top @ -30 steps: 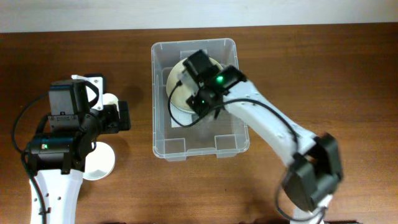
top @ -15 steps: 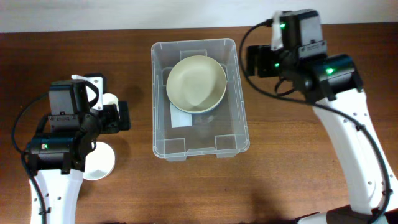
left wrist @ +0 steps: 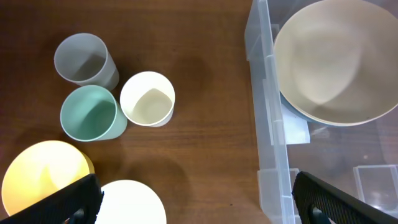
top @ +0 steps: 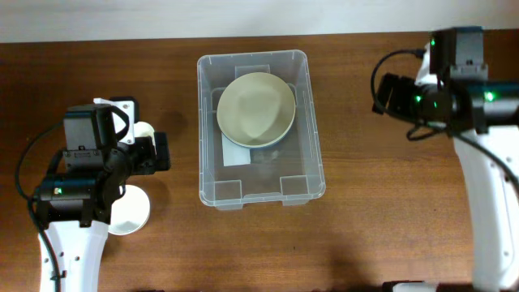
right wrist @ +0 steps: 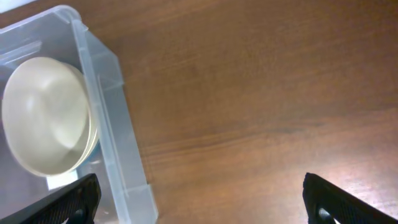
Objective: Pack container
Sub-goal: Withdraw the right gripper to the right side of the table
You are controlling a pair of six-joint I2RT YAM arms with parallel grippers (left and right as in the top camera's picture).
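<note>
Under everything, table [top: 389, 203]: dark brown wood, running past every edge of the overhead view.
Container [top: 272, 174]: large clear plastic bin with a rounded rim, standing upright at the middle of the table between the two arms, its long side running away from the robot.
Right gripper [right wrist: 200, 183]: fingers spread wide with nothing between them, held above bare wood to the right of the container and apart from it.
Left gripper [left wrist: 196, 190]: fingers likewise spread wide and empty, held above the table to the left of the container, over the group of dishes and cups.
Cream bowl [top: 255, 108]: sits mouth up in the far half of the container; a bluish edge shows just beneath its near side.
Yellow dish [left wrist: 43, 174]: on the table left of the container, partly hidden by a left finger.
White dish [left wrist: 130, 202]: just beside the yellow one, cut off by the frame edge.
Label [top: 237, 154]: white, on the container base, partly under the bowl.
Cups: grey cup [left wrist: 84, 59], green cup [left wrist: 92, 113] and cream cup [left wrist: 147, 98], upright, mouths up, clustered close together on the table.
</note>
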